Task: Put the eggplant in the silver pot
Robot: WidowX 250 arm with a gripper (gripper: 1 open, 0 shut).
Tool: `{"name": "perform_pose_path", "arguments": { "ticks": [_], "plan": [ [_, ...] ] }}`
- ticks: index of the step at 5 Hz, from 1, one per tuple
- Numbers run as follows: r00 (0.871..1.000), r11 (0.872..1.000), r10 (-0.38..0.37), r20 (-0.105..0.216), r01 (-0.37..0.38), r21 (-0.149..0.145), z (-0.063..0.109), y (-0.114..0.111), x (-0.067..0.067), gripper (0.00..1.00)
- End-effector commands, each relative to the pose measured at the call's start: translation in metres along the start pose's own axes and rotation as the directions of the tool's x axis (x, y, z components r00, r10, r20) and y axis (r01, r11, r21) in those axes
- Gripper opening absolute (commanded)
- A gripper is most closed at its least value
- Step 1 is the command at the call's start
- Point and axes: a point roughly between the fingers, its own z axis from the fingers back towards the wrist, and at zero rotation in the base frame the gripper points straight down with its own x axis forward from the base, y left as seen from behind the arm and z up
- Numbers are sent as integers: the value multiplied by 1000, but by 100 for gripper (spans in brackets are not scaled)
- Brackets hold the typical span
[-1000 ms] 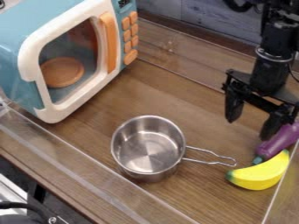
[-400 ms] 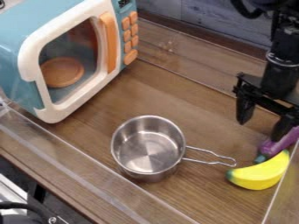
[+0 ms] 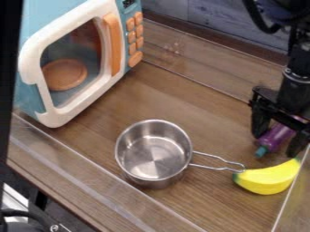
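At the right edge of the wooden surface (image 3: pixel 182 91), the tool (image 3: pixel 281 128) stands spread wide over the smooth purple eggplant (image 3: pixel 280 137), gripping nothing. Just below lies a yellow banana (image 3: pixel 269 177). The round shiny steel pot (image 3: pixel 154 151) sits apart to the left, before a toy microwave (image 3: pixel 72 54).

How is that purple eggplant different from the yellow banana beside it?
The small purple toy eggplant is dark and mostly hidden under the black gripper, whose jaws stand open around it; the yellow toy banana is bright and in full view, with nothing over it. The eggplant lies farther from the camera, the banana nearer the table's front edge. Both are toy foods lying right of the shiny silver pot.
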Motion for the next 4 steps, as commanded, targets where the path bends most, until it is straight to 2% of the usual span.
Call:
{"name": "perform_pose_path", "arguments": {
  "ticks": [1,3,4],
  "plan": [
    [998,1000,-22,59,23,-3,13,-5,8,100],
    [998,1000,-14,53,14,-1,7,-4,9,100],
    [999,1000,-11,51,11,0,5,-3,9,0]
  ]
}}
